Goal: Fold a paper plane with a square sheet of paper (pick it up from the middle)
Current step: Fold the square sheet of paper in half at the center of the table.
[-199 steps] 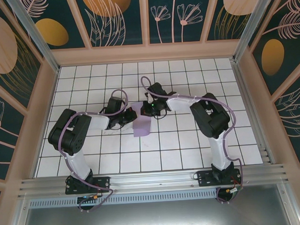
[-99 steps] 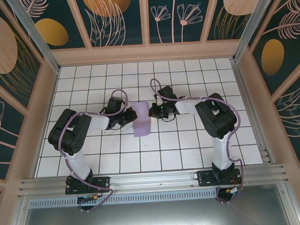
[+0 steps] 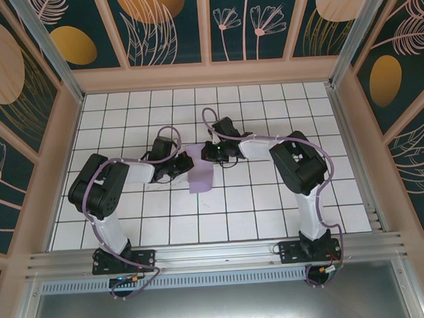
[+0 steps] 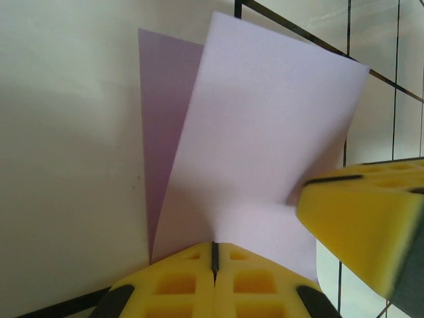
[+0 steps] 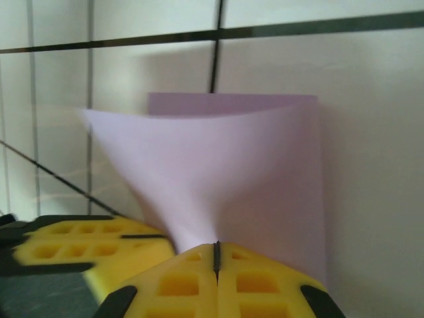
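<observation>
Presently, left end effector (image 4: pixel 213 248) and right end effector (image 5: pixel 216 248) each clamp the square sheet of paper (image 4: pixel 265 152) extending ahead.

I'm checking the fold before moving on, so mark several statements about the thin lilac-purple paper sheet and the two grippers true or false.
1. The left gripper is shut on the thin lilac-purple paper sheet. True.
2. The right gripper hangs open, clear of the sheet. False: it is shut on the sheet.
3. The sheet lies flat in one layer on the white tiled table. False: it is doubled over, the upper layer lifted.
4. The sheet sits between the two grippers. True.
</observation>
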Controlling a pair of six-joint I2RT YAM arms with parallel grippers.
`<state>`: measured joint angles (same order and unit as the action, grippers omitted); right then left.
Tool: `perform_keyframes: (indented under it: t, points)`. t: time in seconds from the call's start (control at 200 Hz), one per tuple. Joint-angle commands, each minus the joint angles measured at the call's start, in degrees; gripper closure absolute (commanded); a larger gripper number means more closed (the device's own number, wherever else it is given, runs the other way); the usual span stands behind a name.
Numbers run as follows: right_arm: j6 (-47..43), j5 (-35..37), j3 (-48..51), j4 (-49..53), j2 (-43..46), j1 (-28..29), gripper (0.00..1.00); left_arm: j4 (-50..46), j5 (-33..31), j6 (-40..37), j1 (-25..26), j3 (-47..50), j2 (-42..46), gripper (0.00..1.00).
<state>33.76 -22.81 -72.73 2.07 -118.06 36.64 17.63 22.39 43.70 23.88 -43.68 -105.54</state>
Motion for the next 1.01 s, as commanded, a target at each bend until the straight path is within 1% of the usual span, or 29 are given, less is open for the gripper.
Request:
perform_keyframes:
  t: [0.0,0.115,0.185,0.21,0.275,0.34,0.465,0.49,0.5,0.595,0.716,0.886,1.001]
  points:
    - [1.30,-0.49,-0.19,-0.76,-2.05,-2.25,1.00,-17.52,-11.73,-2.27,-0.32,4.56,-8.24,1.00]
    - [0.93,1.48,1.71,0.59,-1.86,-4.78,1.00,-17.45,-11.85,-2.39,-0.32,4.90,-8.26,1.00]
    - [0.34,3.53,3.13,1.43,-0.55,-4.94,1.00,-17.29,-11.85,-2.38,-0.32,5.20,-8.19,1.00]
    - [0.14,4.30,3.46,1.72,0.17,-6.99,1.00,-17.23,-11.82,-2.39,-0.32,5.27,-8.18,1.00]
    - [-0.51,5.62,3.36,2.48,1.86,-7.84,1.00,-17.11,-11.85,-2.29,-0.32,5.45,-8.11,1.00]
    - [-1.04,6.30,2.78,2.85,3.96,-7.90,1.00,-17.10,-11.78,-2.24,-0.32,5.54,-7.92,1.00]
    - [-1.15,4.19,1.54,1.65,6.07,-5.84,1.00,-17.10,-11.70,-2.28,-0.37,5.47,-7.76,1.00]
    - [-1.15,3.53,1.10,1.43,5.85,-5.62,1.00,-17.05,-11.76,-2.30,-0.33,5.45,-7.70,1.00]
    - [-1.15,3.22,0.88,1.33,5.65,-4.63,1.00,-17.02,-11.76,-2.30,-0.32,5.45,-7.74,1.00]
    - [-0.91,1.44,-1.50,1.36,2.87,-1.46,1.00,-17.03,-11.76,-2.28,-0.32,5.47,-7.73,1.00]
    - [0.36,-1.09,-3.70,0.30,-1.22,-0.17,1.00,-17.01,-11.67,-2.30,-0.32,5.50,-7.75,1.00]
    - [1.07,-0.92,-4.60,-0.70,-4.47,-1.54,1.00,-16.95,-11.67,-2.30,-0.32,5.80,-7.50,1.00]
    - [1.40,2.34,-2.94,-3.23,-5.43,-4.80,1.00,-16.97,-11.62,-2.52,-0.32,6.05,-7.80,1.00]
